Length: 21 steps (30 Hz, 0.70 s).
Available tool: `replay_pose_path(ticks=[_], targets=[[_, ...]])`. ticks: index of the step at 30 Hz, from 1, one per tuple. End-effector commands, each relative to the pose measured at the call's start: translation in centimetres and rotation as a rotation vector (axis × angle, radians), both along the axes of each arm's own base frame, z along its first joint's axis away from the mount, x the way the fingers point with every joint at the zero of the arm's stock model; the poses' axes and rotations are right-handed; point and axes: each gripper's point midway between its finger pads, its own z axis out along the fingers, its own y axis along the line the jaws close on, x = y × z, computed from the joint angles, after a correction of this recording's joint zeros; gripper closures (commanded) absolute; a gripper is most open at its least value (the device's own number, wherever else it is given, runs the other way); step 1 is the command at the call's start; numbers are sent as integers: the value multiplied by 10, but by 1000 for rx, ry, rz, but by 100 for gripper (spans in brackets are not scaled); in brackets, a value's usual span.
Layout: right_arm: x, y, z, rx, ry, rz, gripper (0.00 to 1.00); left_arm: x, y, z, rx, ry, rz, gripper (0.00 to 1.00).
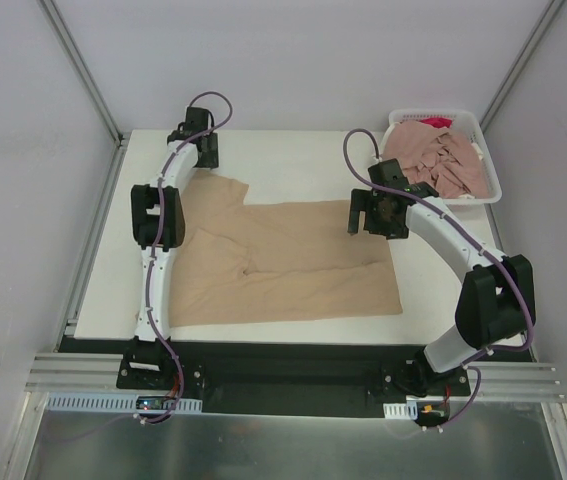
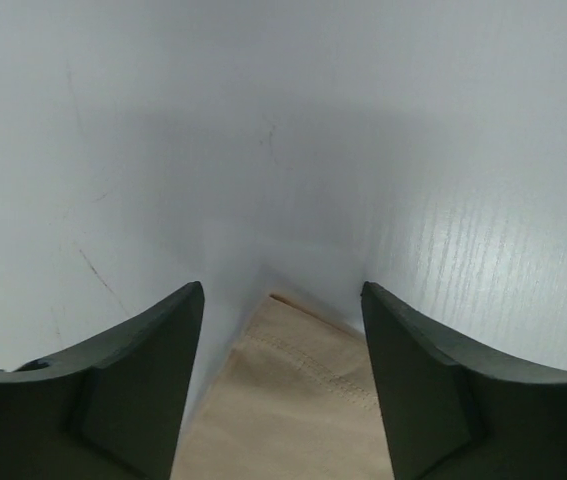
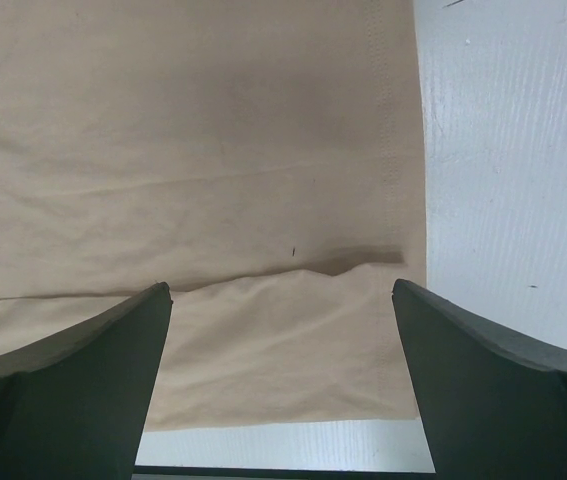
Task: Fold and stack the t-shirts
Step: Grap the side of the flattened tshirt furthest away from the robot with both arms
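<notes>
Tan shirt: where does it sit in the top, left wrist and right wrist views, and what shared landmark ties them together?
Top external: tan shirt spread flat, mid-frame.
Left wrist: only one hemmed corner, bottom centre.
Right wrist: it fills most of the frame, with a hemmed edge running down the right.
Shared landmark: the white table, bare beside the shirt in every view.

I see tan t-shirt (image 1: 293, 265) spread flat on white table (image 1: 293, 150); left gripper (image 1: 206, 158) by its far-left sleeve, right gripper (image 1: 363, 215) over its right side (pink t-shirts (image 1: 438, 160) heaped in lattice basket (image 1: 494, 187)).
</notes>
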Motion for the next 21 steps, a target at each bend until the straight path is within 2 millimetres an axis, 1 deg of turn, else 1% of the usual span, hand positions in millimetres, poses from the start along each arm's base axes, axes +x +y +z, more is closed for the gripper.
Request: replay_pose_path(ticks=[1,3,4,5,6,7,8,9,10,11,12,13,14,16,17,18,20,21], targets=[[-3,-7,3,-29,-1,-2,3,-18,-2,-5,1,73,-39,46],[-4,-9,4,-35,-6,-6,3,-27,-5,-10,-15,99,-57,51],[-3,-9,5,-38,-9,-8,3,-29,-7,-3,-21,95,-69,54],[-2,-11,5,-41,-12,-17,3,-36,-7,-8,-24,116,-72,58],[-1,-11,6,-41,-15,-21,3,-38,-7,-3,-24,113,-70,60],[1,-10,7,-38,-18,-25,3,-42,-6,-7,-24,128,-65,63],[3,-11,7,-37,-18,-34,3,-44,-6,-5,-24,129,-63,70],[5,-11,7,-38,-17,-41,3,-45,-5,-2,-21,125,-59,74],[9,-9,10,-37,-29,-42,3,-48,-4,-4,-20,136,-56,78],[14,-13,11,-51,-40,-59,3,-49,-5,-4,-22,136,-56,88],[17,-13,9,-60,-34,-65,3,-50,-4,-2,-18,134,-53,95],[20,-13,9,-61,-37,-75,3,-51,-4,-3,-17,138,-49,100],[28,-15,15,-72,-61,-90,3,-51,-3,-2,-16,136,-46,100],[38,-16,9,-91,-56,-107,3,-50,-3,1,-17,130,-48,100],[48,-17,17,-105,-79,-121,3,-49,-2,3,-14,125,-43,100],[54,-17,6,-122,-53,-128,3,-48,-1,9,-9,112,-34,100],[65,-23,2,-155,-43,-155,3,-47,0,20,-15,90,-15,100],[80,-21,0,-166,-47,-167,3,-46,-1,33,-23,64,-12,100]])
